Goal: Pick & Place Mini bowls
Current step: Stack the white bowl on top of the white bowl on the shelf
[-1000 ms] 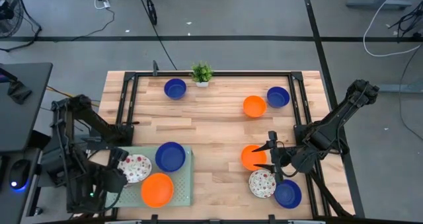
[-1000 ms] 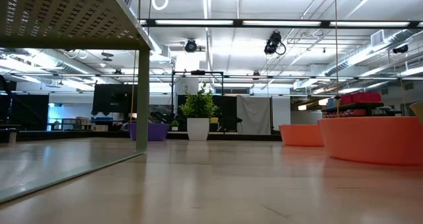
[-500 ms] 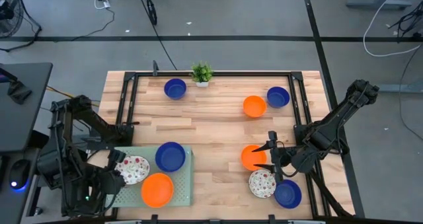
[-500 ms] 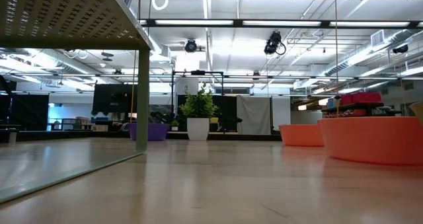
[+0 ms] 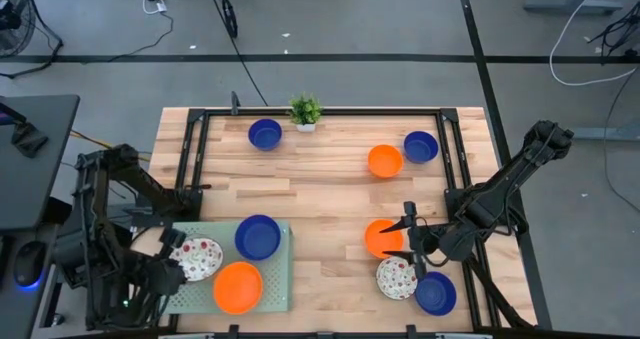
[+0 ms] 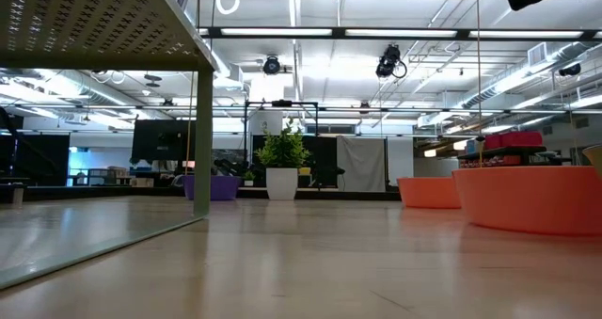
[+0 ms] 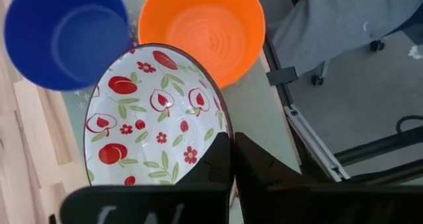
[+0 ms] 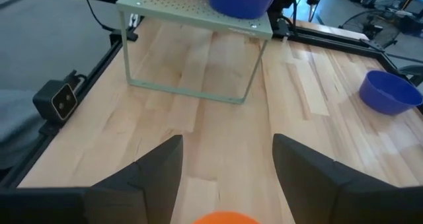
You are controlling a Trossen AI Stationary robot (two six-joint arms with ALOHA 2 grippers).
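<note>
High view straight down; low view level at tabletop; wrist views close; all share tray [image 5: 279, 279]

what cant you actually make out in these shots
- Low view: the bowls on the pale green tray are hidden, since the camera looks up at its underside.
- Left wrist view: the near edge of the red-patterned white bowl is hidden behind the left gripper, shut on its rim.
- Right wrist view: the orange bowl under the open right gripper is cut off by the picture's edge.
</note>
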